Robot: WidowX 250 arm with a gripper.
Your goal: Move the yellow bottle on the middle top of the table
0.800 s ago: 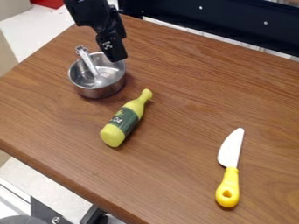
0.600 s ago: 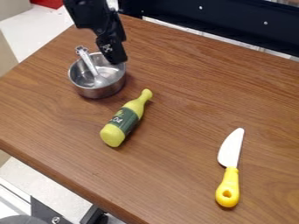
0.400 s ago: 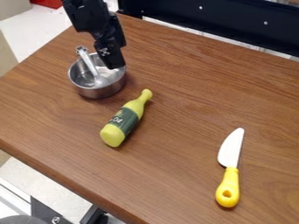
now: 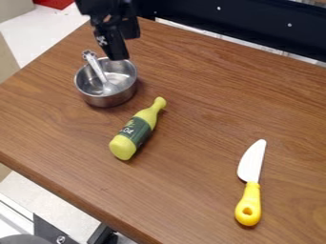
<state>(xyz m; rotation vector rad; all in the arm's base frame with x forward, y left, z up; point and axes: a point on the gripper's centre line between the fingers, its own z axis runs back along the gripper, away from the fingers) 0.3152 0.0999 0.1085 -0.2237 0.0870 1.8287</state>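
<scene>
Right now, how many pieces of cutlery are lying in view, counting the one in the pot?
2: a spoon leaning in the metal pot, and a knife on the table, right of the yellow bottle.

seemingly a robotics lab, a robot arm [image 4: 107,10] is hanging over a wood-grain table [image 4: 197,90], a dark panel [image 4: 248,21] is running behind, a bolted bracket [image 4: 49,231] is showing

Arm [image 4: 100,6] partly beyond top edge
</scene>
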